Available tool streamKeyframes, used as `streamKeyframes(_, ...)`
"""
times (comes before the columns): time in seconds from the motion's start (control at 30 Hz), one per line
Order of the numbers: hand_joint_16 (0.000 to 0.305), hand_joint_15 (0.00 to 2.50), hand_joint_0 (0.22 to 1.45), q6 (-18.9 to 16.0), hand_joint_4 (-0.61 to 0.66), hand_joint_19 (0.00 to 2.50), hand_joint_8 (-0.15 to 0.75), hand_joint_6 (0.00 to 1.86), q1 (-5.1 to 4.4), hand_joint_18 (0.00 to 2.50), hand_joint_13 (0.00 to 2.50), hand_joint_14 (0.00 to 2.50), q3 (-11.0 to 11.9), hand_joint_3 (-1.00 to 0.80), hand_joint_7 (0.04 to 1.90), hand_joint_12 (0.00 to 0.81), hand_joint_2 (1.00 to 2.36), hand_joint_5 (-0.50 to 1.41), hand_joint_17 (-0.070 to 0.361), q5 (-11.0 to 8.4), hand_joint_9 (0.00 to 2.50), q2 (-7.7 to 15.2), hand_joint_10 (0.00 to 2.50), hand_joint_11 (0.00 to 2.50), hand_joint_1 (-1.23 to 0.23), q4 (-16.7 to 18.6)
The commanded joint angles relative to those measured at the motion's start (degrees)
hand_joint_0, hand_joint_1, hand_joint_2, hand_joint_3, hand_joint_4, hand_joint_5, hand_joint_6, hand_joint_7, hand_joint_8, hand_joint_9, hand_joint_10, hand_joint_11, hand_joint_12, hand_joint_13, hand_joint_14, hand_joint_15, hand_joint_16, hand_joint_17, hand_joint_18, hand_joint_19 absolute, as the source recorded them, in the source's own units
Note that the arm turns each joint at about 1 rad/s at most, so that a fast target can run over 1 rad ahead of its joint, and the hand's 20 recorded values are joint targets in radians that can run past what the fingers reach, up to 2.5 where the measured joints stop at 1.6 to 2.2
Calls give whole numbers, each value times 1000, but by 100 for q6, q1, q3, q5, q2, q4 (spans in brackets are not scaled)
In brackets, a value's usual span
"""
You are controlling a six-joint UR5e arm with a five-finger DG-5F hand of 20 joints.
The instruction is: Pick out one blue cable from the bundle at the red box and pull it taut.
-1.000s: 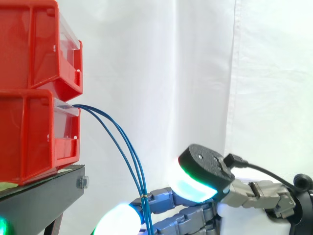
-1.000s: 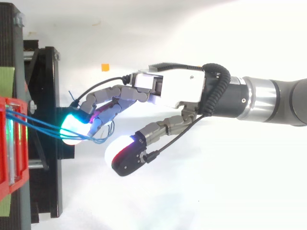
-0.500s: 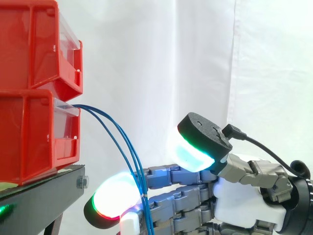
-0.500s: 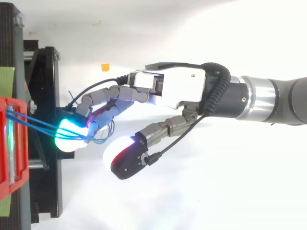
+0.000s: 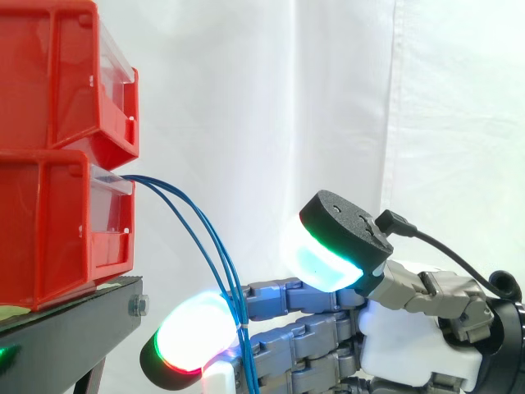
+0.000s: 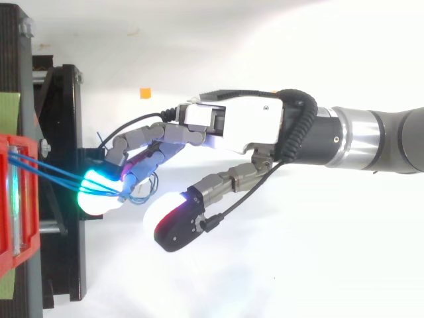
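A white curtain (image 5: 328, 98) hangs behind the work, and stacked red bins sit on a black stand (image 5: 74, 328) at the left. The blue cables (image 5: 193, 230) leave the lip of the lower red box (image 5: 57, 222) and droop in a slack curve down across my fingers.

In the last second my hand (image 6: 245, 122) has come up into the bundle. My fingertips (image 5: 189, 336), which were low at the picture's bottom edge, now sit higher and just beside the stand. From above, my thumb (image 6: 175, 222) is about as far from the fingers as before.

My hand is open: the fingers reach out nearly straight among the strands, the thumb stands well apart, and nothing is pinched. I judge that I am placed to single out one cable, but none is separated or taut yet.

I can read no writing anywhere. The strip of green tape (image 6: 8, 112) on the stand looks blank.
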State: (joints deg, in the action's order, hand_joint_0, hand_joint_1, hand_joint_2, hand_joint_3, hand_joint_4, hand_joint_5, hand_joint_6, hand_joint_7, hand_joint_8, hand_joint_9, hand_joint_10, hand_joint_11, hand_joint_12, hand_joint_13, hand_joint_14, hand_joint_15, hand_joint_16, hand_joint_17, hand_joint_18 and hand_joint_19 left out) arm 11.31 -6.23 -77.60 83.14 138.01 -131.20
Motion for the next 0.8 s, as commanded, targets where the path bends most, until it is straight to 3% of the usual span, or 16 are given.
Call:
streamKeyframes(0.0, 51, 304, 542, -6, 258, 663, 264, 503, 17, 614, 669, 12, 0, -436, 873, 355, 1007, -148, 115, 0, 761, 77, 13, 317, -563, -2)
streamKeyframes(0.23, 51, 313, 543, -120, 255, 662, 264, 503, 26, 617, 674, 13, 26, -440, 894, 355, 1006, -143, 115, 132, 769, 252, 13, 325, -530, 323)
streamKeyframes(0.77, 49, 320, 585, -94, 151, 676, 260, 503, 43, 612, 679, 13, 88, -271, 1050, 346, 1021, -129, 111, 185, 775, 244, 14, 343, -548, 411)
